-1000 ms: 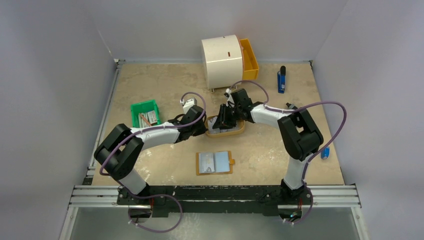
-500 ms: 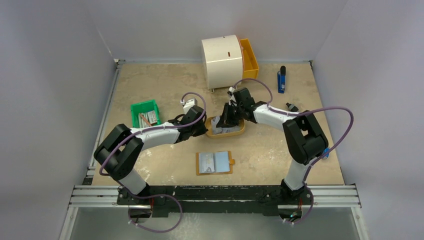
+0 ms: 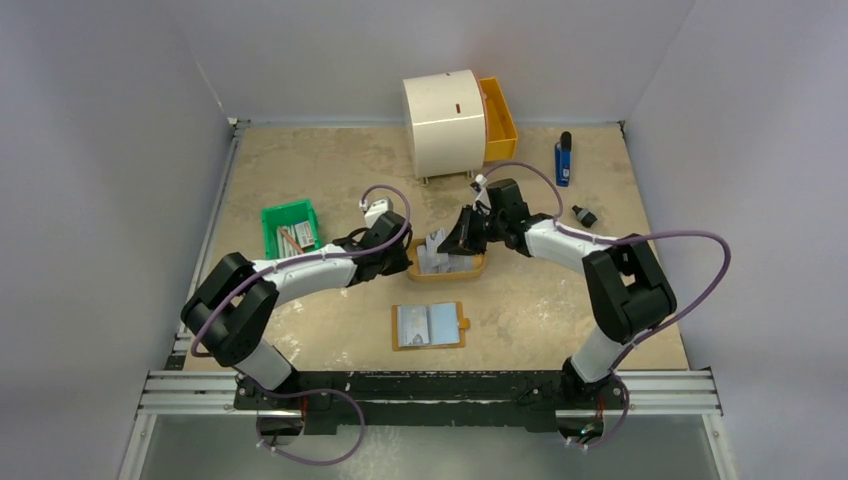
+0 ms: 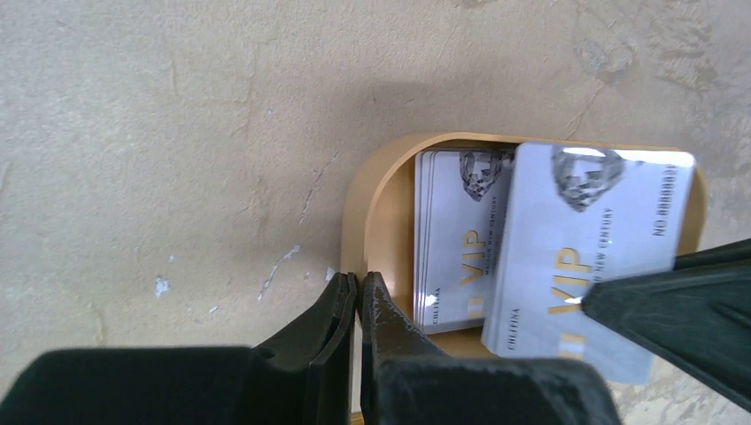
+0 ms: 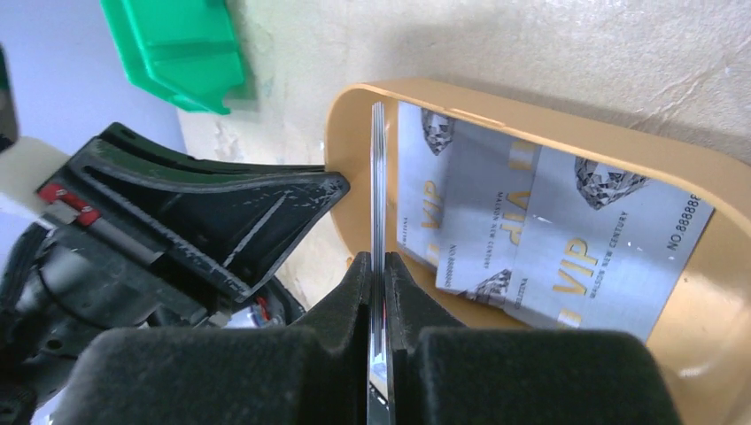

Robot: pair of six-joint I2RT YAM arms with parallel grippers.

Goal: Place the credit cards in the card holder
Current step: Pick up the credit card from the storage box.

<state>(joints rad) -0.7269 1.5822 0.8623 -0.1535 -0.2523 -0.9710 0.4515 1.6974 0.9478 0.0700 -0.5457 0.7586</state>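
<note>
Since the earlier frame, the right hand (image 5: pixel 378 258) is drawn back to the right and raised. Its jaws are now clamped on one card (image 4: pixel 567 230), which is lifted off the floor of the tray (image 4: pixel 354 226). The card is gripped near one edge and tilted, so most of it is left free to be fed into a pocket. Whether a second card is stuck behind it cannot be told from the edge-on wrist view.

The left hand (image 4: pixel 358 282) is clenched and hardly shifted. It appears to be pinched on the tray's left rim, most likely so that the tray is kept from sliding on the tabletop (image 3: pixel 330 180) while cards are picked out.

The other cards (image 4: pixel 452 248) are left lying flat and overlapped inside the tray, just under the lifted one. The holder (image 3: pixel 428 326) is laid open nearer the arm bases, well apart from the tray, with its pockets turned up so a card can be slid in. The step in hand is judged to be the carry to the holder; the lifted card is not yet brought there.
</note>
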